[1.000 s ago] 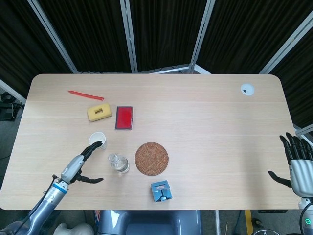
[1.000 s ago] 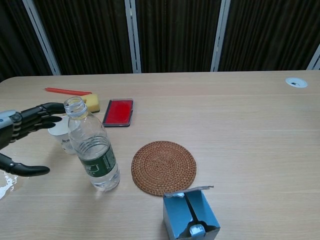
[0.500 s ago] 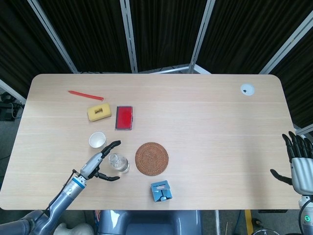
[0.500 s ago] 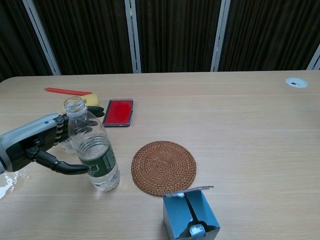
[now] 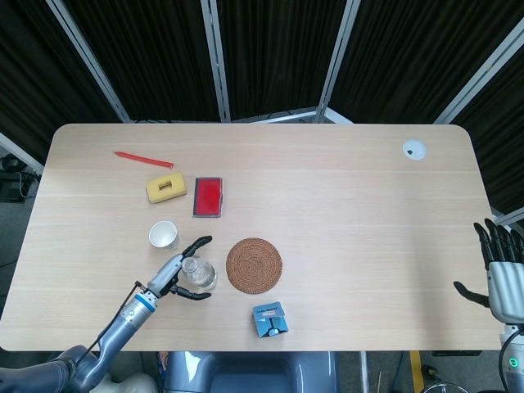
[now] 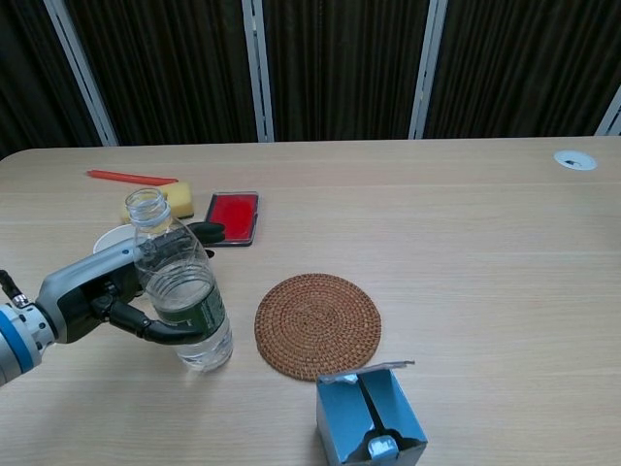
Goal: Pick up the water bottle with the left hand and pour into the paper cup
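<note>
The clear water bottle (image 5: 199,273) (image 6: 184,291) stands uncapped and upright near the table's front left. My left hand (image 5: 169,279) (image 6: 97,291) reaches in from the left with the bottle between thumb and fingers. The thumb lies across the front of the label and the straight fingers (image 6: 207,231) extend behind it, not closed. The white paper cup (image 5: 163,235) (image 6: 110,239) stands upright just behind and left of the bottle, partly hidden by my hand in the chest view. My right hand (image 5: 499,274) hangs open at the table's right edge, holding nothing.
A round woven coaster (image 5: 254,265) (image 6: 317,323) lies right of the bottle, and an open blue box (image 5: 269,319) (image 6: 371,419) sits at the front edge. Further back are a red case (image 5: 208,196), a yellow sponge (image 5: 165,188) and a red pen (image 5: 143,159).
My left hand has swung right, from beside the cup to the bottle, and now has thumb and fingers on either side of it. The right hand barely moved.
</note>
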### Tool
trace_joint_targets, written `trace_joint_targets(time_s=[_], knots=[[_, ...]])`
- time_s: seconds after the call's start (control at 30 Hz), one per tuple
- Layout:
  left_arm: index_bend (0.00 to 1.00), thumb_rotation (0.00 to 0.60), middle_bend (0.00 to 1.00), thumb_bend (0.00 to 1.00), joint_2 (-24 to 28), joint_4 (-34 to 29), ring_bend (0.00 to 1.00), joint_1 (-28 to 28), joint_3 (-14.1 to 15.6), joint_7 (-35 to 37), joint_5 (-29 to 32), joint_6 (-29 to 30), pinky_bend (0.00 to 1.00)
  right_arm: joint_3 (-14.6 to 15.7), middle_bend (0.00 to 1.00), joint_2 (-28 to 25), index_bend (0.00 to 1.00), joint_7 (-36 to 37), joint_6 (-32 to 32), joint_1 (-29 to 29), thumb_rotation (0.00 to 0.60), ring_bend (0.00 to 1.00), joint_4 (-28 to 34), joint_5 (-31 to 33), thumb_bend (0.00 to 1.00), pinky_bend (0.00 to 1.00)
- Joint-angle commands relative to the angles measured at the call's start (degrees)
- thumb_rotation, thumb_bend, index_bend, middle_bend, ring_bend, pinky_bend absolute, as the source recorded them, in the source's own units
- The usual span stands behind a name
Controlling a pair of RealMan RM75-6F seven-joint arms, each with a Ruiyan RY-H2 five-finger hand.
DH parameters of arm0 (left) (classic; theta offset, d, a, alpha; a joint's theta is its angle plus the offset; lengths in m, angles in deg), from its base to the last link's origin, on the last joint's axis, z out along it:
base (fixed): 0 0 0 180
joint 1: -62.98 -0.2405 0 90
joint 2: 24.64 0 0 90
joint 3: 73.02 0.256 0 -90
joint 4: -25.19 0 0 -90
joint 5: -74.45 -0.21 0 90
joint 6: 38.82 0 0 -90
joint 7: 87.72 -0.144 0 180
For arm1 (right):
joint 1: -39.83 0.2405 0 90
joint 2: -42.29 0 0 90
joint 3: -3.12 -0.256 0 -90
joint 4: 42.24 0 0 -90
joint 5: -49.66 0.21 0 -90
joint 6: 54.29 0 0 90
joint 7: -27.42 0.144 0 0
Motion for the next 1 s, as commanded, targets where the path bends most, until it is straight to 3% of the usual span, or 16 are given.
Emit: trace_joint_targets(time_s=[0.03, 0.2, 0.27, 0.33, 0.4, 0.47, 0.57, 0.67, 1.0], knots=[[0.00, 0.600, 0.00, 0.00, -0.72, 0.75, 0.00, 0.41, 0.21, 0.71, -0.03, 0.24, 0.00, -0.08, 0.00, 0.03, 0.00, 0.03, -0.08, 0.05, 0.600, 0.00, -0.11, 0.16, 0.00, 0.00], [0.01, 0.600, 0.00, 0.00, -1.82, 1.73, 0.00, 0.76, 0.28, 1.29, 0.12, 0.73, 0.00, -0.21, 0.00, 0.01, 0.00, 0.21, -0.40, 0.16, 0.600, 0.00, -0.26, 0.53, 0.00, 0.00], [0.07, 0.600, 0.04, 0.01, -2.26, 2.03, 0.00, 0.83, 0.29, 1.62, 0.26, 1.03, 0.01, -0.25, 0.00, 0.00, 0.00, 0.28, -0.46, 0.20, 0.600, 0.00, -0.28, 0.61, 0.00, 0.00], [0.18, 0.600, 0.13, 0.11, -2.69, 2.35, 0.03, 0.81, 0.25, 1.99, 0.51, 1.35, 0.04, -0.30, 0.00, -0.02, 0.00, 0.36, -0.51, 0.21, 0.600, 0.00, -0.31, 0.71, 0.00, 0.00], [0.31, 0.600, 0.24, 0.31, -3.24, 2.77, 0.11, 0.64, 0.08, 2.35, 0.92, 1.83, 0.11, -0.33, 0.00, -0.04, 0.00, 0.45, -0.56, 0.23, 0.600, 0.00, -0.35, 0.80, 0.00, 0.00], [0.41, 0.600, 0.33, 0.44, -3.66, 3.12, 0.17, 0.50, -0.04, 2.67, 1.23, 2.18, 0.17, -0.35, 0.00, -0.06, 0.00, 0.53, -0.59, 0.24, 0.600, 0.00, -0.37, 0.85, 0.00, 0.00], [0.53, 0.600, 0.41, 0.56, -4.25, 3.57, 0.24, 0.32, -0.25, 3.25, 1.66, 2.71, 0.25, -0.35, 0.00, -0.09, 0.00, 0.66, -0.65, 0.25, 0.600, 0.00, -0.38, 0.88, 0.00, 0.00], [0.58, 0.600, 0.44, 0.59, -4.68, 3.70, 0.26, 0.21, -0.51, 3.77, 2.21, 2.94, 0.28, -0.35, 0.00, -0.10, 0.00, 0.69, -0.64, 0.25, 0.600, 0.00, -0.41, 0.89, 0.00, 0.00], [0.60, 0.600, 0.46, 0.60, -3.42, 1.43, 0.28, 0.61, -0.90, 3.35, 2.23, 4.12, 0.31, -0.33, 0.00, -0.16, 0.00, 0.71, -0.52, 0.19, 0.600, 0.00, -0.33, 0.88, 0.00, 0.00]])
